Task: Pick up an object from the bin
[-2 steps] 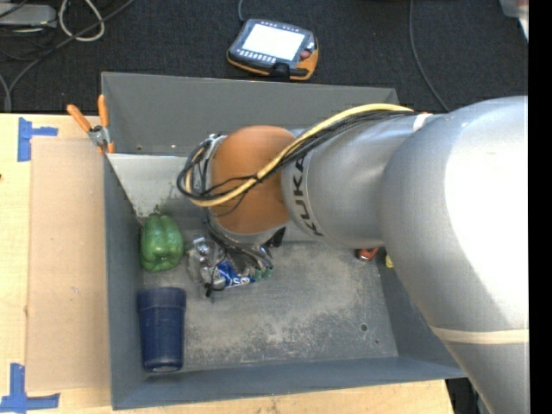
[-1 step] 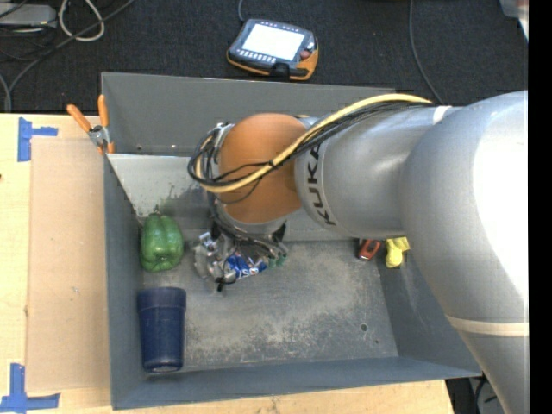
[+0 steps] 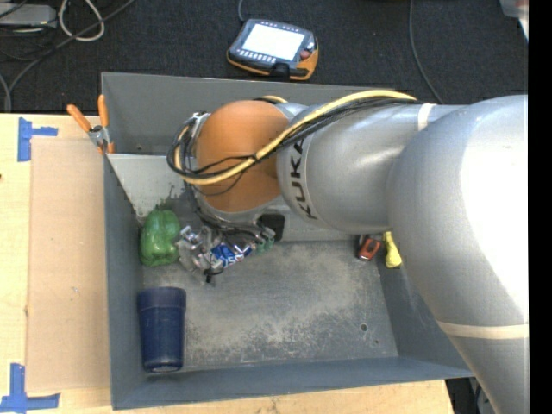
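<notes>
Observation, camera view. The gripper (image 3: 207,253) is low in the bin (image 3: 285,378), under the arm's orange cover (image 3: 241,153), towards the back-left part of the floor. From the frame I cannot tell whether it is spread or closed, nor whether anything is gripped.

Nearest things:
- A green pepper (image 3: 159,237) lies just beside the gripper on the view's left, touching it or very nearly. It is roundish with no clear long axis.
- A small blue and white packet (image 3: 229,253) lies against the gripper's other side, crumpled, with its shape unclear.

In my judgement one of these two is the target. I cannot say which.

Further off:
- A dark blue cup (image 3: 162,328) sits near the front-left corner. Its long axis runs along the left wall, and it is well apart from the gripper.
- A red thing (image 3: 368,247) and a yellow thing (image 3: 392,253) lie close together at the right, beside the arm.

Clearances: the pepper is close to the left wall and the back of the bin, so I judge room on that side to be tight. The floor towards the front and right of the gripper is bare, which gives free room to shift. A straight lift appears unobstructed.
</notes>
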You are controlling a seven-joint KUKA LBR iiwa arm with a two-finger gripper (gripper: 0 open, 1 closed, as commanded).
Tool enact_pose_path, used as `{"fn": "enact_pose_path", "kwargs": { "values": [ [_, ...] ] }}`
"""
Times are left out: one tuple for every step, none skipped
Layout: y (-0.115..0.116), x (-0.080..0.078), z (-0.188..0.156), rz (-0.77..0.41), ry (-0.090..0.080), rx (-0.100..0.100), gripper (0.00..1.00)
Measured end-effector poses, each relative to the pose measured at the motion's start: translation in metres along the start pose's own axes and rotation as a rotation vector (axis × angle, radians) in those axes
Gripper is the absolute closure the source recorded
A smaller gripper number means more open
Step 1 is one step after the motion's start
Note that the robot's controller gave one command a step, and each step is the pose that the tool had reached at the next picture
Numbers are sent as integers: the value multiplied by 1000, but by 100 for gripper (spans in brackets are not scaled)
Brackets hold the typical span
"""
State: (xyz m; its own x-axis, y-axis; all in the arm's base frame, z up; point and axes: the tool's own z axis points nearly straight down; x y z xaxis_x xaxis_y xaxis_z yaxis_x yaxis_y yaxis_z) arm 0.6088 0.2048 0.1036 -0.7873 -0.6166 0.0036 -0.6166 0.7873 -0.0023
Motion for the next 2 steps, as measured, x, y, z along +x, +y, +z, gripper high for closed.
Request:
{"fn": "enact_pose_path", "kwargs": {
  "values": [
    [-54, 69, -12, -57, -5, 1, 100],
    [-74, 66, -25, -101, -5, 0, 100]
  ]
}}
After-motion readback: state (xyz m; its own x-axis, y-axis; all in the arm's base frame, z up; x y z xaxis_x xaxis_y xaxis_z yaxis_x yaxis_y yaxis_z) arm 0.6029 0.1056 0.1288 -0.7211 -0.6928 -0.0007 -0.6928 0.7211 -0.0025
